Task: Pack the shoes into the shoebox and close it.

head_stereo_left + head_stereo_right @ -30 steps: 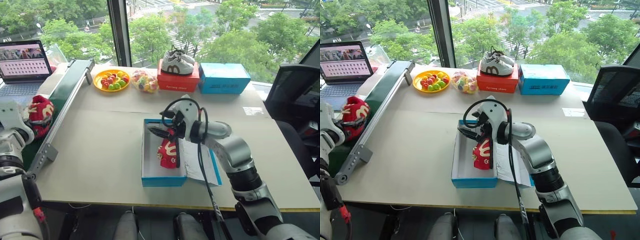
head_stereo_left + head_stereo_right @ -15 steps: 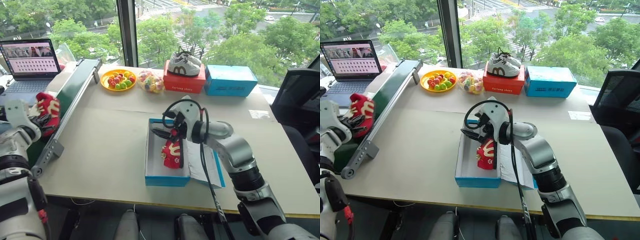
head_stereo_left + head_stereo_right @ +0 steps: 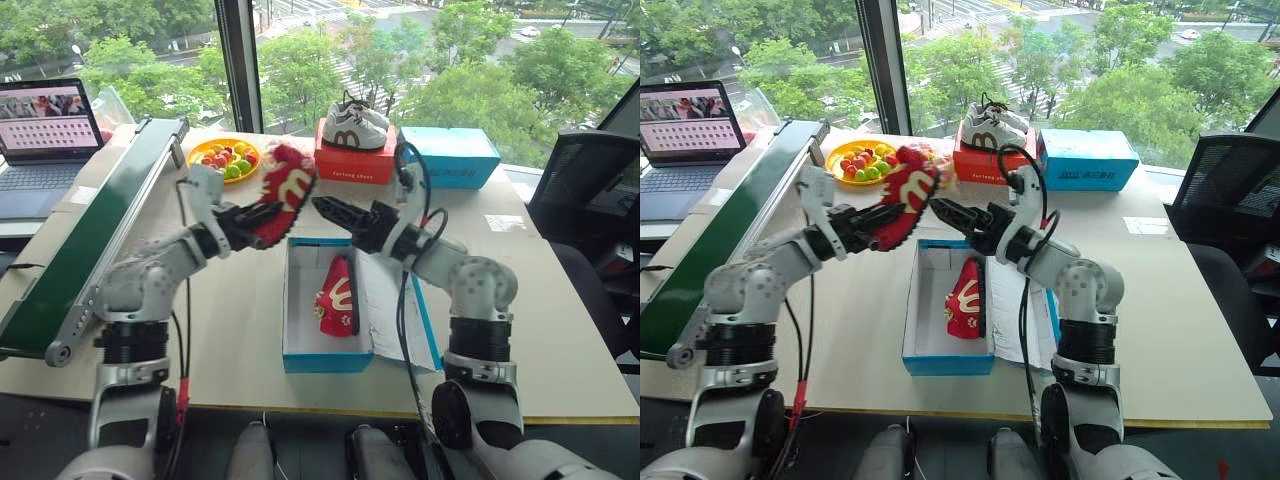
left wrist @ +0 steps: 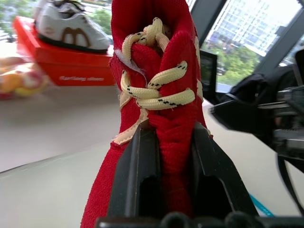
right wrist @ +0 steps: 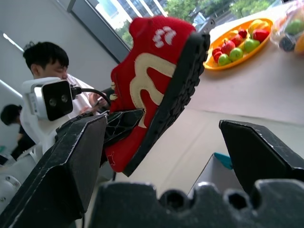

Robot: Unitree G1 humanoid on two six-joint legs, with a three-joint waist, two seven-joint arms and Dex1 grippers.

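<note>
Handover is in hand above the shoebox (image 3: 296, 355): left gripper (image 3: 268, 212) clamps the second shoe (image 3: 285, 190), right gripper (image 3: 335, 212) gapes beside it, first shoe (image 3: 338, 297) lies inside, so next it must grasp.

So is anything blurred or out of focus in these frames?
Left wrist view: the red sneaker with pale laces is sharp, the red shoebox behind it soft. Right wrist view: the orange fruit plate is blurred. Head views: evenly daylit.
</note>
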